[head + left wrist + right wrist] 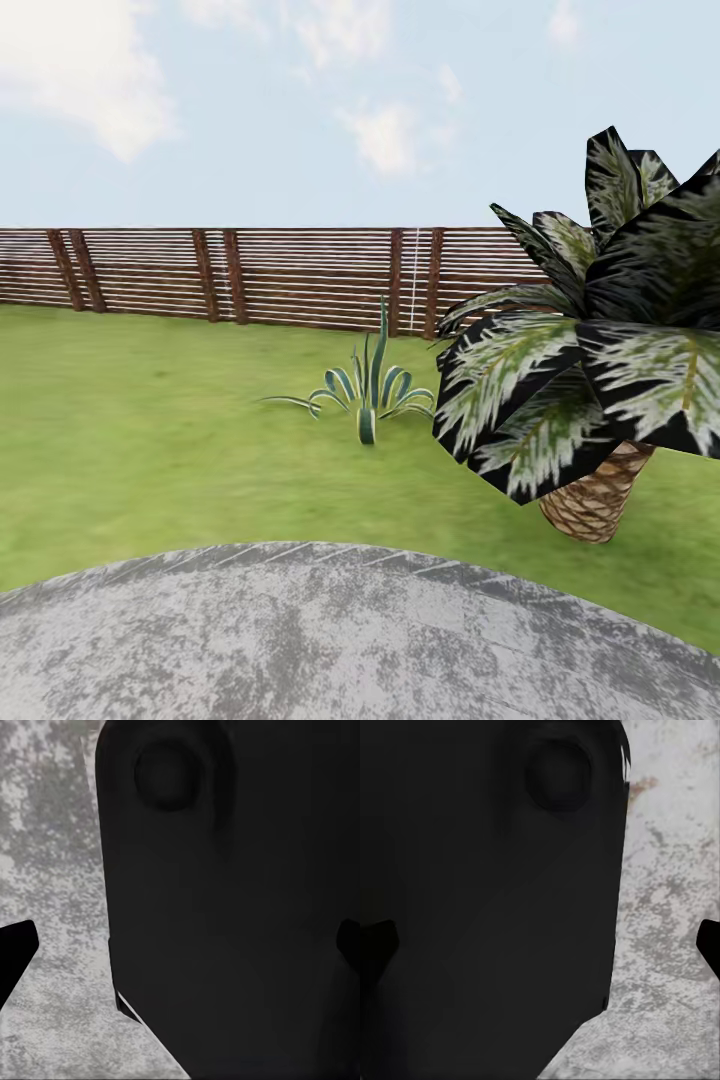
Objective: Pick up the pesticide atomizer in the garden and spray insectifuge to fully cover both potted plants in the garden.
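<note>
Mottled grey paving [350, 640]; slatted wooden fence [250, 275].

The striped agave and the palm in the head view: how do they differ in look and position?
The striped agave is low, with thin, narrow, upward-curving leaves and no trunk showing; the palm has broad dark fronds above a woven brown trunk. The agave stands farther back, nearer the wooden fence; the palm stands closer, at the right, and looks much larger. Both grow on the lawn, beyond the paved area.
</note>
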